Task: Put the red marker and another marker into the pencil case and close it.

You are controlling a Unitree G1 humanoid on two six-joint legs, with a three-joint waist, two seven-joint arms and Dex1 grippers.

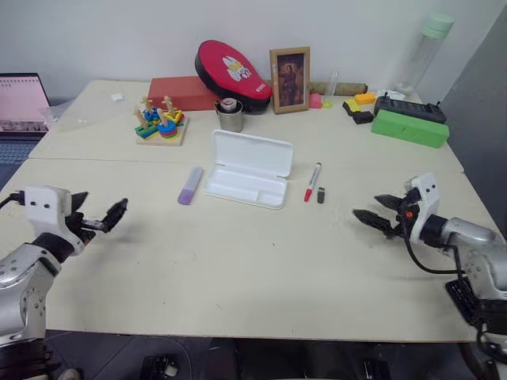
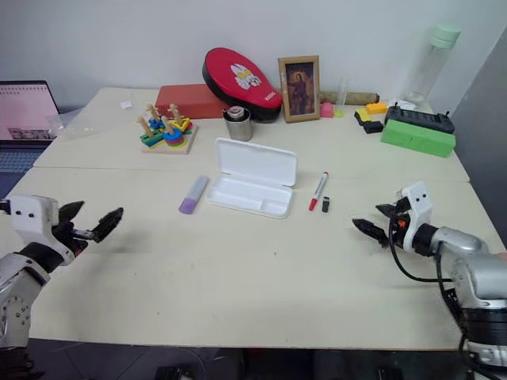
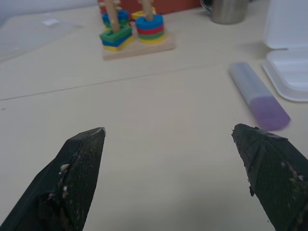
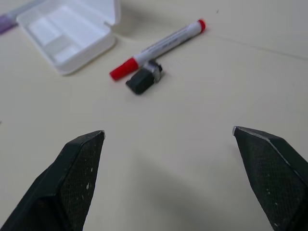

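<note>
So the pencil case [image 1: 247,168] sits lid-up in the middle of the bench [image 1: 238,277], nothing in it. Lavender marker [image 1: 190,185] lies just beside its left side, and the red marker [image 1: 313,181] just off its right side with a small dark stubby piece [image 1: 321,195] next to it. Left gripper [image 1: 97,214] hovers near the left edge, fingers spread wide, holding nothing. Right gripper [image 1: 379,211] near the right edge, same deal.

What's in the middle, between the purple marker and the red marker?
The open pencil case lies between the lavender marker and the red marker, with bare table on either side of it. The left eye view shows this.
</note>
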